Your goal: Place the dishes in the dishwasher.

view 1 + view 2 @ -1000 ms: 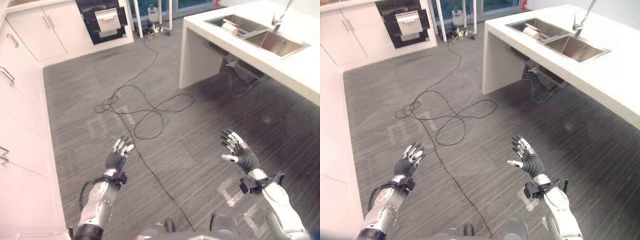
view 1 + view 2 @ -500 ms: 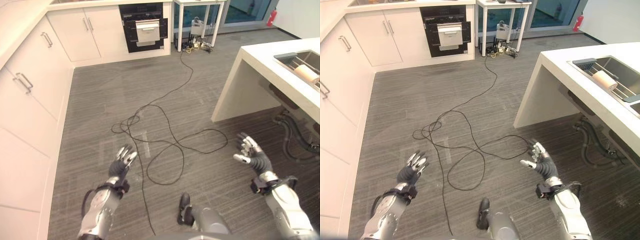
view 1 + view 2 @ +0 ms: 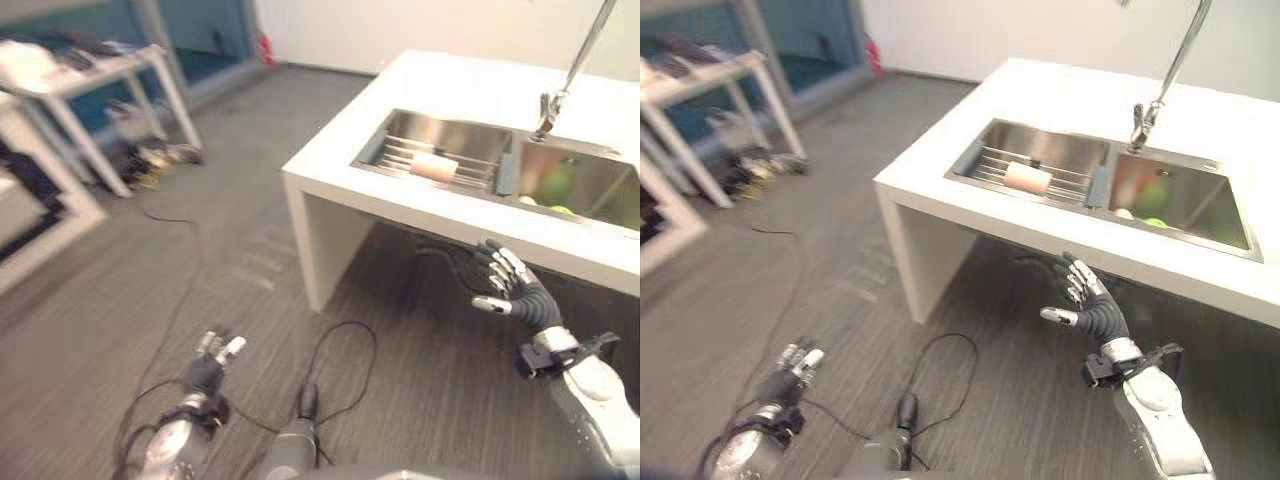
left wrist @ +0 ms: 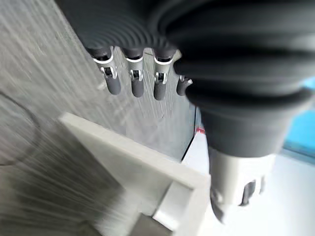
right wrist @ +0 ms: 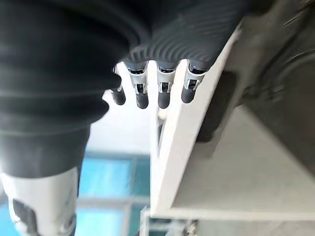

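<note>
A white counter [image 3: 330,182] holds a steel double sink [image 3: 992,128]. A pale pink cylinder-shaped dish [image 3: 1026,177] lies on a wire rack in the near basin. Green and pale items [image 3: 1152,222] lie in the far basin [image 3: 585,170], below a tall faucet [image 3: 1160,85]. My right hand [image 3: 1092,306] hovers open in front of the counter's edge, holding nothing. My left hand [image 3: 212,360] hangs low over the grey floor, fingers [image 4: 133,83] straight and empty. Straight fingers [image 5: 147,91] of the right hand show beside the counter edge [image 5: 179,147].
A white table [image 3: 95,72] with clutter under it stands at the far left. Pipes and hoses [image 3: 440,255] hang in the open space under the sink. Grey plank floor [image 3: 230,250] stretches between the table and the counter.
The camera has swung to the right, so the sink counter now fills the front and the cabinets and oven are only partly in view at the left edge. Both hands keep the same open pose.
</note>
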Robot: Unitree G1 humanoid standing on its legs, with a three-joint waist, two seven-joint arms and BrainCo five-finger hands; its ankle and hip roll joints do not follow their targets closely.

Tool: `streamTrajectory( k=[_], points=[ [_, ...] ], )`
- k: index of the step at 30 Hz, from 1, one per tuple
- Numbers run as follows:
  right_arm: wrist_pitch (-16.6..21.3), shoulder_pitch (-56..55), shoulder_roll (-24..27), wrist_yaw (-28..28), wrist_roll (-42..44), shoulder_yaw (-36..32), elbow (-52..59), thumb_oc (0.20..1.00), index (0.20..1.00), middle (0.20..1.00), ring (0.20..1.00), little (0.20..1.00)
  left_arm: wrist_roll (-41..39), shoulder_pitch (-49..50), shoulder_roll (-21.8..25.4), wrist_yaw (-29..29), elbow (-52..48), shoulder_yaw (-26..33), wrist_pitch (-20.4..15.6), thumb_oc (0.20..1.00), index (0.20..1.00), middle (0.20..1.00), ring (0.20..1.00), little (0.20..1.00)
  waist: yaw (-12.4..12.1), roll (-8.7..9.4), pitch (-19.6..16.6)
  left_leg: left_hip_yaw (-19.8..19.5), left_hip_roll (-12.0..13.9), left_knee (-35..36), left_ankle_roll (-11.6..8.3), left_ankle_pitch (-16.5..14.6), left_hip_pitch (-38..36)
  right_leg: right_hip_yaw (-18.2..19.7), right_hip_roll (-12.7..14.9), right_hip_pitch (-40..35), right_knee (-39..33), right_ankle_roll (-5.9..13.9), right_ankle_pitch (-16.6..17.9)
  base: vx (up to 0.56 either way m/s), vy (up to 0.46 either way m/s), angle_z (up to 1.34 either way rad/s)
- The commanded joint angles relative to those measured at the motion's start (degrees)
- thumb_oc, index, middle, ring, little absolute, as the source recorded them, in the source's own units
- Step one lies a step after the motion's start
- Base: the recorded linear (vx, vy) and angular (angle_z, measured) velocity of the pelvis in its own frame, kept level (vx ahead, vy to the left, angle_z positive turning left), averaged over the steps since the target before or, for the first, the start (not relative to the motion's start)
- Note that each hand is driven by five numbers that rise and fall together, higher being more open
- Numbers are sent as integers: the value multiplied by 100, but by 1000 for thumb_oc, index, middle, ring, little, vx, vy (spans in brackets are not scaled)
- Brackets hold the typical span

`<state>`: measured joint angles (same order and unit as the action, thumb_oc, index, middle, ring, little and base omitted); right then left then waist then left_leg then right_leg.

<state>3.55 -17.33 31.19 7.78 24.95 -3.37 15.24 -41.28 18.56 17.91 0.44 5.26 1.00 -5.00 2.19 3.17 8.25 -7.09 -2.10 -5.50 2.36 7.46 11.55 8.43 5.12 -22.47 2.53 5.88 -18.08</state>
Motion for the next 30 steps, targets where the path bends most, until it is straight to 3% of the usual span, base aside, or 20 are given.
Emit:
streamTrajectory(
  k=[1, 3, 8, 12, 13, 15, 17, 19, 21, 27, 28, 29, 30],
  points=[
    [519, 970, 70, -191, 386, -382, 168, 1000, 1000, 1000, 1000, 1000, 457, -355, 107, -95, -498, -306, -264, 1000, 1000, 1000, 1000, 1000, -242, -168, 252, 474, 690, 689, -687, -170, -676, -334, -220, 938, -753, -207, 1568, 265, 387, -84],
    [478, 999, 40, -491, 430, -574, 560, 1000, 1000, 1000, 1000, 1000, 500, -746, 290, -342, -629, -424, -156, 1000, 1000, 1000, 1000, 1000, -129, -217, 127, 672, 678, 869, -582, -284, -934, -500, -68, 1019, -607, -60, 1561, 281, 404, -23],
    [675, 1023, -104, -766, 269, -660, 734, 1000, 1000, 1000, 1000, 1000, 725, -1114, 575, -528, -1274, -412, -593, 1000, 1000, 1000, 1000, 1000, -110, -167, 19, 689, 512, 1007, -378, -421, -1155, -757, 157, 1229, -189, 105, 1491, 172, 196, 31],
    [743, 942, -221, -851, 222, -695, 739, 1000, 1000, 1000, 1000, 1000, 1037, -1145, 773, -490, -1935, -160, -1184, 1000, 1000, 1000, 1000, 1000, -139, -86, -1, 792, 386, 1027, -187, -515, -1253, -932, 157, 1585, 434, 210, 1652, 91, 98, 3],
    [776, 962, -261, -835, 247, -659, 724, 1000, 1000, 1000, 1000, 1000, 1217, -1159, 827, -404, -2040, -102, -1387, 1000, 1000, 1000, 1000, 1000, -164, -55, 25, 892, 386, 1050, -180, -603, -1354, -1205, 190, 1711, 620, 265, 1672, 12, -14, -73],
    [829, 1180, -360, -733, 330, -498, 605, 1000, 1000, 1000, 1000, 1000, 1513, -1370, 943, -189, -2232, 34, -1645, 1000, 1000, 1000, 1000, 1000, -235, -48, 117, 1214, 530, 1050, -261, -720, -1475, -1904, 445, 1971, 465, 334, 1892, -46, -138, -82],
    [834, 1301, -390, -763, 307, -395, 578, 1000, 1000, 1000, 1000, 1000, 1694, -1594, 1103, -99, -2418, 109, -1835, 1000, 1000, 1000, 1000, 1000, -216, -57, 173, 1393, 628, 1050, -338, -798, -1535, -2028, 635, 2041, -49, 396, 2123, 2, -235, -130],
    [826, 1404, -455, -682, 275, -271, 574, 1000, 1000, 1000, 1000, 1000, 1769, -1742, 1166, 69, -2574, 151, -1912, 1000, 1000, 1000, 1000, 1000, -163, -37, 186, 1629, 757, 1050, -440, -914, -1675, -2199, 992, 2199, -514, 548, 2747, 124, -378, -76],
    [807, 1561, -571, -660, 211, -103, 542, 1000, 1000, 1000, 1000, 1000, 1706, -1754, 1130, 185, -2571, 164, -1876, 1000, 1000, 1000, 1000, 1000, -158, -28, 208, 1829, 901, 1050, -511, -1033, -1899, -2408, 1182, 2374, -636, 642, 3089, 188, -394, -77],
    [779, 1862, -495, -794, 226, 70, 518, 1000, 1000, 1000, 1000, 1000, 1682, -1763, 1071, 467, -2516, 132, -1831, 1000, 1000, 1000, 1000, 1000, -100, -88, 107, 2114, 1437, 1042, -693, -954, -2156, -2567, 960, 2339, -668, 547, 2690, 159, -419, -41],
    [708, 1902, -439, -820, 257, 61, 539, 1000, 1000, 1000, 1000, 1000, 1621, -1737, 1051, 517, -2498, 153, -1800, 1000, 1000, 1000, 1000, 1000, -58, -92, 58, 2139, 1534, 1036, -773, -942, -2278, -2568, 896, 2336, -703, 489, 2643, 323, -581, -16],
    [632, 1974, -333, -691, 385, 38, 528, 1000, 1000, 1000, 1000, 1000, 1566, -1650, 987, 574, -2471, 155, -1805, 1000, 1000, 1000, 1000, 1000, 4, -172, -36, 2140, 1724, 761, -950, -832, -2437, -2471, 607, 2265, -701, 261, 2506, 350, -596, -24],
    [637, 1946, -296, -617, 361, 10, 513, 1000, 1000, 1000, 1000, 1000, 1588, -1615, 955, 555, -2458, 147, -1820, 1000, 1000, 1000, 1000, 1000, 23, -195, -41, 2128, 1823, 330, -1013, -660, -2336, -2436, 491, 2207, -711, 167, 2455, 320, -527, -19]
  ],
)
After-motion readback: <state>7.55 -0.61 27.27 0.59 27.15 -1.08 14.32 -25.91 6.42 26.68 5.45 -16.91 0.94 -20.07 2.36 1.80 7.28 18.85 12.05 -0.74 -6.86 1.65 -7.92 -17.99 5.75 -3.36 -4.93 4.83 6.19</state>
